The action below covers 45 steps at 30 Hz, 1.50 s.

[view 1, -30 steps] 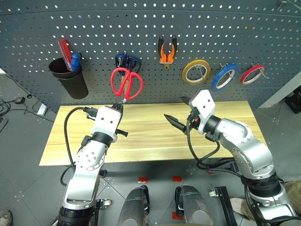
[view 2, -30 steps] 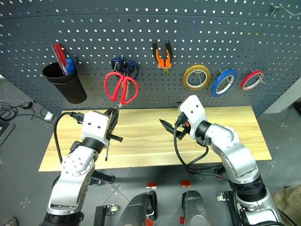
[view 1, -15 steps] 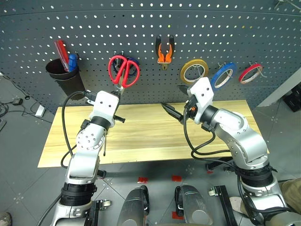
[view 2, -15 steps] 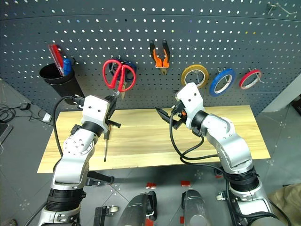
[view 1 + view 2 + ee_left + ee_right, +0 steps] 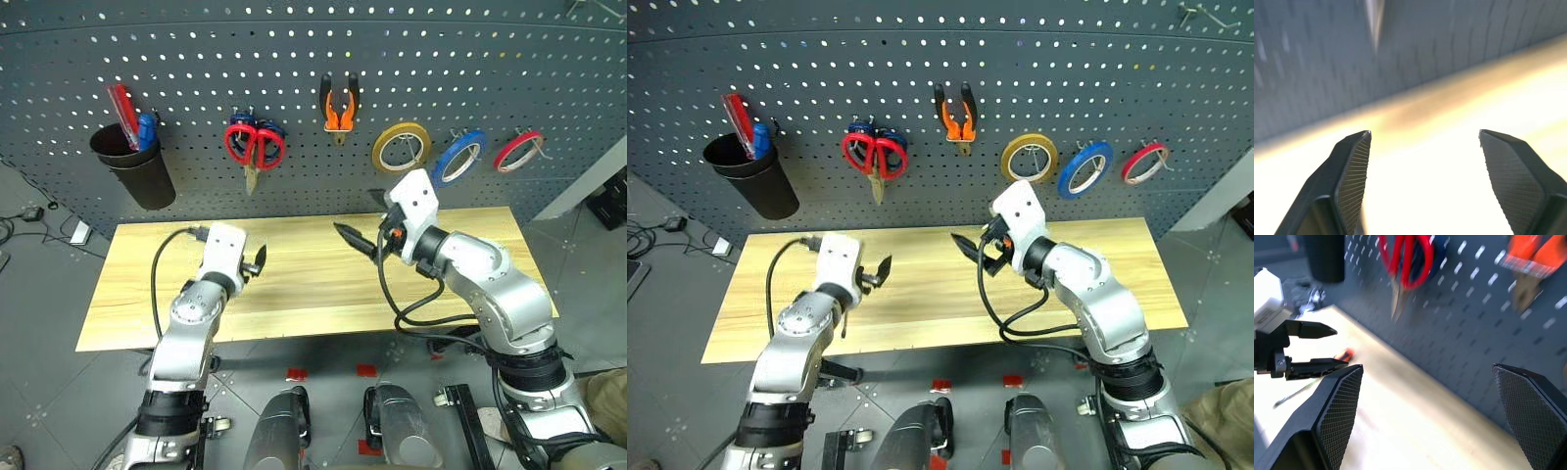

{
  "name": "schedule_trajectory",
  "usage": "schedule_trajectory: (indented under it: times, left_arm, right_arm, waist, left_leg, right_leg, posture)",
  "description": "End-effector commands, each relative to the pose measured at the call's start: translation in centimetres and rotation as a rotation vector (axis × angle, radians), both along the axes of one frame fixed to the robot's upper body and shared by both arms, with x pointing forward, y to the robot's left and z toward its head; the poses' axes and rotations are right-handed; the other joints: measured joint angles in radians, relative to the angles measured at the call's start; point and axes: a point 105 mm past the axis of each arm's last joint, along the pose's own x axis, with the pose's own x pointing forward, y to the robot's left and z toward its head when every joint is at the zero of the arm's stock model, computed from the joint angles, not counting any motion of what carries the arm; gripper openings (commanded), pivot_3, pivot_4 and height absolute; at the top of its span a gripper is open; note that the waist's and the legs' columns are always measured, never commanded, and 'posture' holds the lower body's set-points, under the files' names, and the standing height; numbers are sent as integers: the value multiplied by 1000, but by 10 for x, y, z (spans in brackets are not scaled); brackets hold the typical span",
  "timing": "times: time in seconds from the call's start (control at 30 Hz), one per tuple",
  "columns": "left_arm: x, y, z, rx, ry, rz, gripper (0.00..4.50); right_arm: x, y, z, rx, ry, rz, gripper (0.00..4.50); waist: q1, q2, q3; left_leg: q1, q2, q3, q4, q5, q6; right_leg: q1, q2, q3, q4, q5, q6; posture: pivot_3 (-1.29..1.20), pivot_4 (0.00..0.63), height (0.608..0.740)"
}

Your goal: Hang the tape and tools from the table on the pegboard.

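Note:
The red scissors (image 5: 255,147) hang on the pegboard (image 5: 196,49) over a pair of dark blue scissors, tips pointing down. Further right hang the orange-and-black pliers (image 5: 336,104) and the blue tape (image 5: 460,158). A slim black-and-red screwdriver (image 5: 1343,355) lies on the table (image 5: 313,289) just beside my left gripper (image 5: 257,263). That gripper is open, low over the wood, with nothing between its fingers (image 5: 1354,166). My right gripper (image 5: 356,212) hovers open above the table's middle, facing left toward the left gripper and holding nothing.
A black cup (image 5: 135,168) at the pegboard's left holds a red-handled tool and a blue one. A yellow tape ring (image 5: 402,147) and a red tape ring (image 5: 519,150) hang either side of the blue one. Cables trail on the floor at left.
My left gripper lifted the red scissors by the blade tips, let go of them and opened; they now hang on the pegboard. It then sank toward the table. The right arm barely moved.

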Motion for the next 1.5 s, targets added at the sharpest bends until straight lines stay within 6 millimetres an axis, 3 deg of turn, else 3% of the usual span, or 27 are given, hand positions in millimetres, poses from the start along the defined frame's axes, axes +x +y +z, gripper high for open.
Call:
schedule_trajectory:
  times: [0.03, 0.13, 0.3, 0.43, 0.8, 0.9, 1.2, 1.27, 1.5]
  left_arm:
    - [-5, 29, 2, -106, 46, 101, 3544]
    - [-5, 46, 1, -136, 86, 115, 3544]
    - [6, 72, -8, -141, 173, 173, 4477]
    - [20, 81, -16, -143, 221, 203, 4477]
    - [56, 70, -29, -150, 303, 146, 4477]
    - [58, 73, -30, -147, 310, 160, 3913]
    - [48, 79, -32, -154, 284, 134, 1151]
    - [44, 75, -29, -160, 260, 88, 649]
    - [8, 66, 43, 0, -113, -42, 646]
  right_arm:
    - [-16, 18, 5, -1, 8, 59, 4500]
    - [-21, 31, 4, -8, 46, 94, 4500]
    - [-25, 49, 5, -13, 87, 132, 4500]
    - [-27, 58, 10, -16, 111, 157, 4500]
    - [-34, 68, 11, -48, 136, 221, 4500]
    - [-35, 67, 9, -58, 141, 226, 4500]
    - [-41, 74, 12, -76, 101, 319, 4500]
    - [-44, 77, 13, -76, 75, 348, 4500]
    - [-45, 79, 17, -42, 6, 354, 4500]
  waist:
    - [0, 0, 0]
    - [2, 0, 0]
    - [9, -1, 6]
    - [10, -5, 25]
    - [7, -12, 64]
    - [2, -12, 65]
    - [2, -12, 65]
    - [2, -12, 63]
    - [-1, -18, 47]
  left_leg:
    - [0, 0, 0, 0, -1, 1]
    - [1, 0, 0, 1, -2, 3]
    - [1, 0, -1, 4, -2, 3]
    - [1, 0, -1, 5, -2, 3]
    - [-4, 0, 5, 0, -2, 3]
    - [-4, 0, 6, -1, -2, 3]
    - [-4, 0, 8, -2, -2, 2]
    - [-4, 1, 8, -2, 0, 0]
    - [-7, 1, 8, -3, 1, -4]
  right_leg:
    - [0, 0, 0, 0, 0, 0]
    - [0, 0, 0, 3, 0, 0]
    - [-2, 0, 2, 7, 0, 0]
    - [-6, 0, 2, 9, 0, 0]
    - [-14, -2, 7, 9, -1, -2]
    - [-15, -2, 8, 7, -1, -2]
    - [-15, -2, 8, 7, -1, -2]
    - [-15, -2, 8, 7, -1, -2]
    - [-16, -3, 6, 5, -1, -2]
  posture:
    - [-265, 247, 740]
    - [-260, 268, 740]
    - [-260, 326, 740]
    - [-263, 367, 740]
    - [-280, 404, 740]
    - [-282, 396, 740]
    - [-274, 341, 740]
    - [-267, 298, 740]
    - [-251, 180, 740]
